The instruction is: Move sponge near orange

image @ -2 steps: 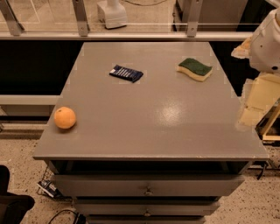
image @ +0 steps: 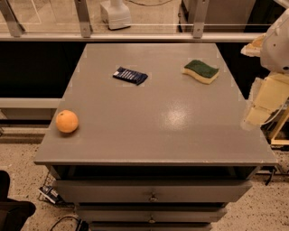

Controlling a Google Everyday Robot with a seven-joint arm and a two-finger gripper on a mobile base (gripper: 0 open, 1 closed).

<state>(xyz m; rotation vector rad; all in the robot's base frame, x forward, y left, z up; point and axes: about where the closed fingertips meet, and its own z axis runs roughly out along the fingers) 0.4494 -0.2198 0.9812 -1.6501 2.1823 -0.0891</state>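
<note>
The sponge [image: 201,71], pale yellow with a dark green top, lies flat at the far right of the grey table [image: 149,131]. The orange [image: 67,121] sits near the table's front left edge, far from the sponge. My gripper [image: 254,116] hangs at the end of the cream-coloured arm at the right edge of the table. It is in front of and to the right of the sponge, and apart from it. It holds nothing that I can see.
A flat dark blue packet [image: 130,75] lies at the back centre-left of the table. A metal railing [image: 135,37] runs behind the table. Drawers [image: 153,191] sit under the tabletop. A white object [image: 115,13] stands on the floor beyond.
</note>
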